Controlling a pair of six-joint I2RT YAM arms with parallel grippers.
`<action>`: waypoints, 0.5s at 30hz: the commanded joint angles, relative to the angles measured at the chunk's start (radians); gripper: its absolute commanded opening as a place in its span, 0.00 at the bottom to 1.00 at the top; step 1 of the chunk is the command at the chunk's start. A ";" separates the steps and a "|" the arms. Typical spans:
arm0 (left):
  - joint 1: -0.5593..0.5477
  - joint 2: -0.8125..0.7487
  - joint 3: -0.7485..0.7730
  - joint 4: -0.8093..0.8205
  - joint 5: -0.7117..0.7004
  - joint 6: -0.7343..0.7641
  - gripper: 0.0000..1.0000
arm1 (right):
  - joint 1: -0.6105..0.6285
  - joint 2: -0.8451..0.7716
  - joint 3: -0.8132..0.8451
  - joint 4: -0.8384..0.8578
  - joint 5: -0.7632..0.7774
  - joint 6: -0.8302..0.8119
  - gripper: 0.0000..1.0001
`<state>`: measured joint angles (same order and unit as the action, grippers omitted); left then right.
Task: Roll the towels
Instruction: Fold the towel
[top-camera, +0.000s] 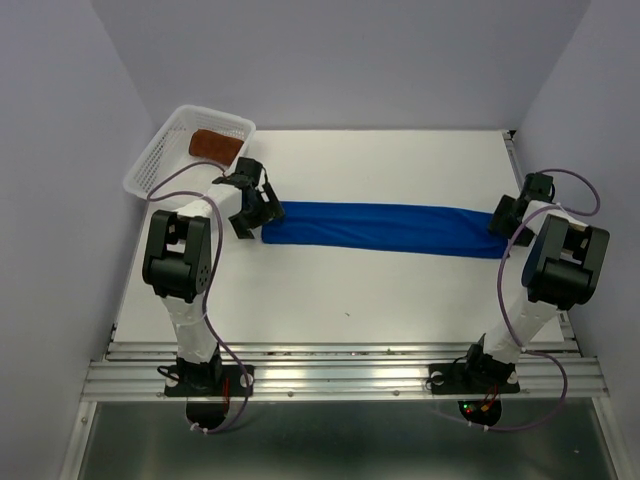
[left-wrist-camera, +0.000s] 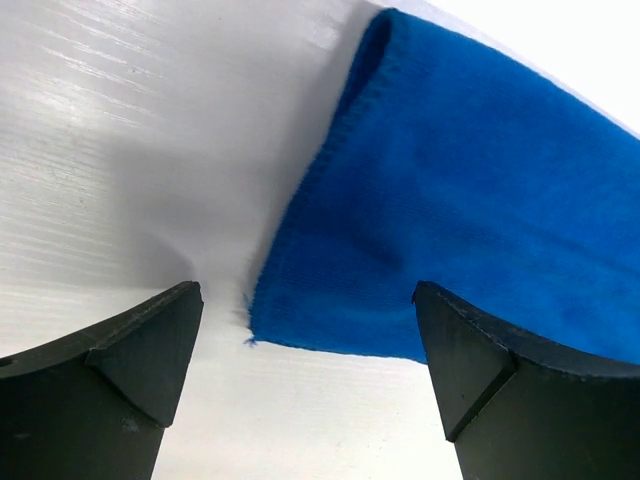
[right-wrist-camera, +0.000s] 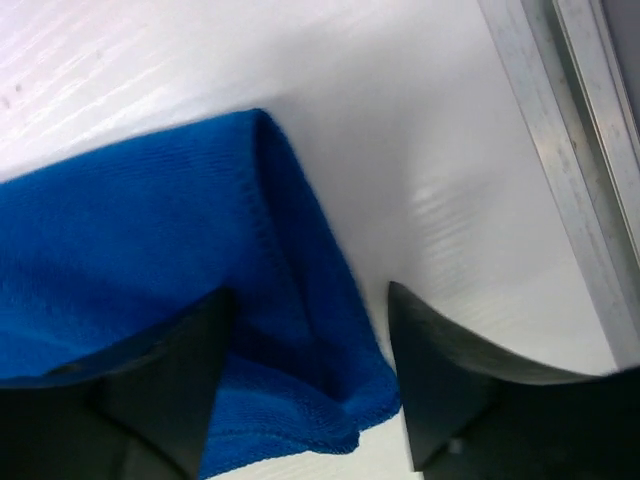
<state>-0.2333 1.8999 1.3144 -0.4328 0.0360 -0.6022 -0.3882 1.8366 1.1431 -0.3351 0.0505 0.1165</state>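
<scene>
Blue towel (top-camera: 385, 228): you have it lying flat on the white table (top-camera: 330, 300) as one long band, running from just in front of the left arm across to the right arm. The strip looks folded lengthwise, and no part of it is rolled.

Left end: your left gripper (top-camera: 255, 218) sits right at this end. In the left wrist view the blue towel (left-wrist-camera: 450, 220) shows a stitched short edge and a near corner on the table surface. That corner falls in the gap of the left gripper (left-wrist-camera: 307, 292). Jaws spread wide, neither finger touching cloth; nothing held.

Right end: your right gripper (top-camera: 505, 215) is at the far right end of the band. In the right wrist view the blue towel (right-wrist-camera: 150, 270) has a doubled fold and a corner lying between the fingers of the right gripper (right-wrist-camera: 311, 292). Jaws partly open, closing. The left finger overlaps the cloth in this view; whether it touches, you cannot tell. An aluminium rail (right-wrist-camera: 590, 150) runs along the table edge just beyond.

Rust-brown towel (top-camera: 215, 144): it lies inside the white mesh basket (top-camera: 150, 170) at the far left corner of the table, well apart from both grippers.
</scene>
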 joint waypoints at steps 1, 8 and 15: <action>0.003 -0.058 -0.032 0.012 -0.010 0.007 0.99 | -0.006 0.064 -0.022 0.008 -0.113 -0.031 0.61; 0.014 -0.075 -0.021 0.020 -0.008 0.008 0.99 | -0.006 0.007 -0.006 -0.005 0.008 -0.055 0.15; 0.014 -0.056 -0.018 0.086 0.048 0.018 0.94 | 0.018 -0.100 0.095 -0.077 0.048 -0.081 0.05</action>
<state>-0.2249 1.8805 1.2888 -0.3965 0.0479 -0.6014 -0.3870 1.8233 1.1534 -0.3557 0.0471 0.0681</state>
